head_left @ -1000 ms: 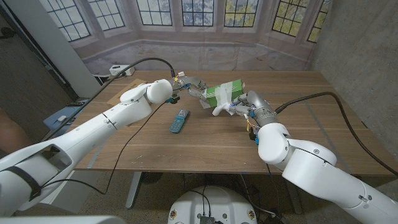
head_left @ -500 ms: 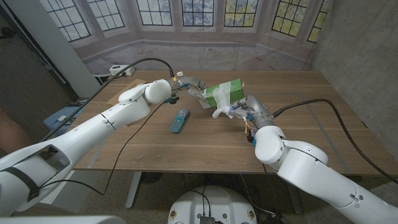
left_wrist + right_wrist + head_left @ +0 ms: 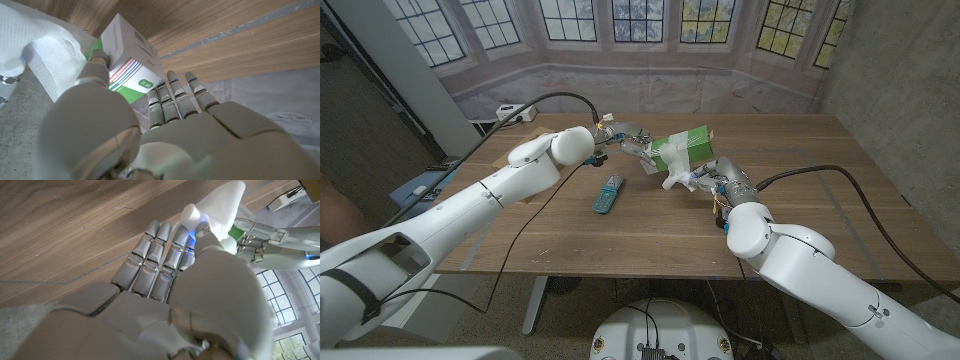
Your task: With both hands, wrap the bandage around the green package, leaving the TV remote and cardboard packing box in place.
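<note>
My left hand (image 3: 623, 139) grips one end of the green package (image 3: 688, 144) and holds it above the table's middle. In the left wrist view its fingers (image 3: 172, 97) and thumb clasp the green and white package (image 3: 127, 52). A white bandage (image 3: 667, 158) is wound around the package, and its loose end hangs down to my right hand (image 3: 708, 179), which pinches it just below the package. The bandage (image 3: 216, 204) sticks out past that hand's fingertips (image 3: 165, 235) in the right wrist view, with the left hand (image 3: 260, 242) behind. The bandage mesh (image 3: 47, 60) drapes beside the package.
The TV remote (image 3: 608, 193) lies on the wooden table (image 3: 820, 200) in front of the package, under neither hand. A flat cardboard piece (image 3: 505, 152) sits at the table's left edge, partly hidden by my left arm. A white power strip (image 3: 510, 112) lies at the far left corner.
My right hand has slid a little to the left with the bandage end, and its arm has swung inward. The left hand and package have barely moved.
</note>
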